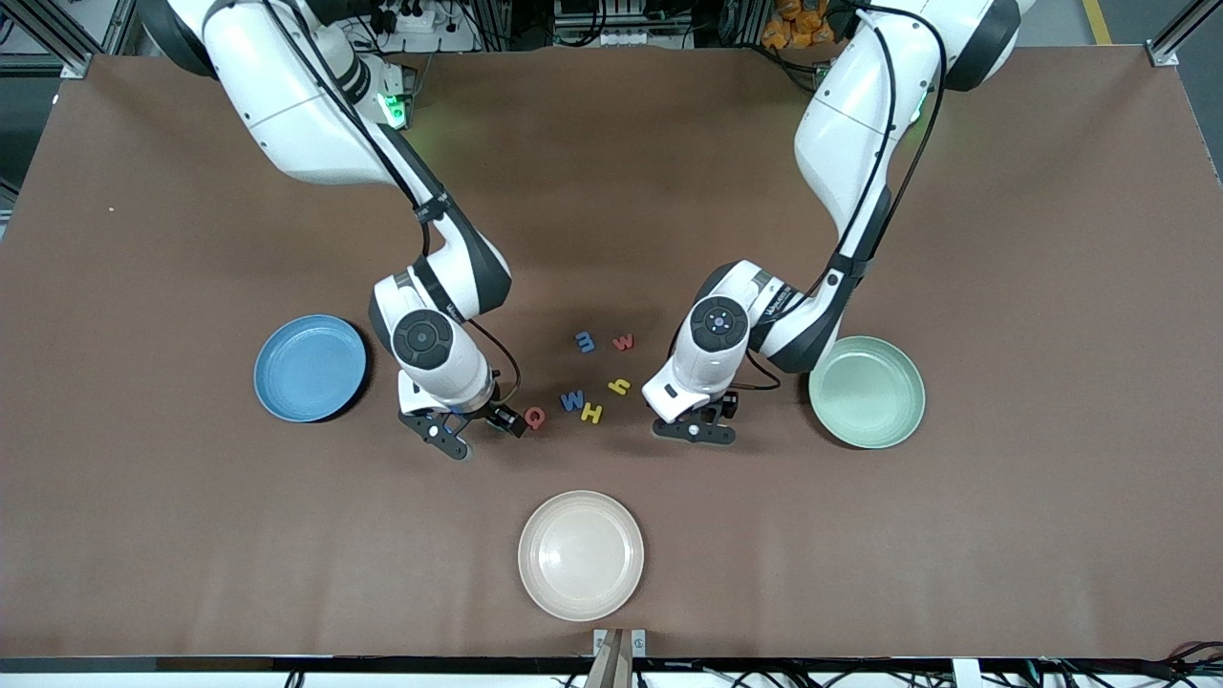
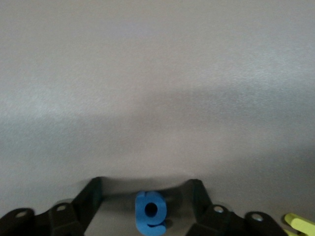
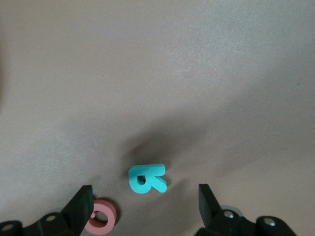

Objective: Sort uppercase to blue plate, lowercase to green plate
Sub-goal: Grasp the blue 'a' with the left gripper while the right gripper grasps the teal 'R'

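High front camera faces both arms; each wrist camera looks down close at the table.

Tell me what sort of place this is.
Likely a robotics lab: two Franka arms at a brown table, aluminium framing and cabling along its edge, foam letters and plastic plates set out for sorting.

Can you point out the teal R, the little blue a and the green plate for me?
Teal R [image 3: 146, 178]: right wrist view, on its body.
Blue a [image 2: 150, 211]: left wrist view, beside its round hole.
Green plate [image 1: 867, 392]: front view, on its bare middle.
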Robot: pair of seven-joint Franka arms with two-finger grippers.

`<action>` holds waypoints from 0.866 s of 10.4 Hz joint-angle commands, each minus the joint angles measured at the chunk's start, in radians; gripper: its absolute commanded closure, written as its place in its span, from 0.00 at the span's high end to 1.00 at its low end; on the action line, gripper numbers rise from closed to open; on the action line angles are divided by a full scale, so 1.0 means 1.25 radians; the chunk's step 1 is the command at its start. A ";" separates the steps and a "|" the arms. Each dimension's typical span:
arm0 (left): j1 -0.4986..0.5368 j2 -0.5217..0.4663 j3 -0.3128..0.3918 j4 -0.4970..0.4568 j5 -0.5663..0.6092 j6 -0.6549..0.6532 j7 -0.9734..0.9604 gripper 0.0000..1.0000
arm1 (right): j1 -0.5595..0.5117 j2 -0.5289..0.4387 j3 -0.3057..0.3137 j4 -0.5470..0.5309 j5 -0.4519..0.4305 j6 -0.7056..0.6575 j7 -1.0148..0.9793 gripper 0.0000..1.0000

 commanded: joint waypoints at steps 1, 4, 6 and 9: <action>-0.010 -0.003 0.002 -0.006 0.022 -0.048 -0.056 0.00 | 0.005 0.020 -0.001 0.028 -0.021 -0.002 0.025 0.92; -0.011 -0.005 0.003 -0.006 0.021 -0.064 -0.057 0.00 | 0.011 0.032 -0.001 0.029 -0.047 0.005 0.038 0.87; 0.001 -0.020 0.003 -0.006 0.021 -0.072 -0.057 0.00 | 0.011 0.042 -0.001 0.030 -0.050 0.016 0.039 0.85; 0.037 -0.068 0.034 -0.005 0.021 -0.099 -0.084 0.00 | 0.013 0.050 -0.001 0.029 -0.074 0.019 0.041 0.78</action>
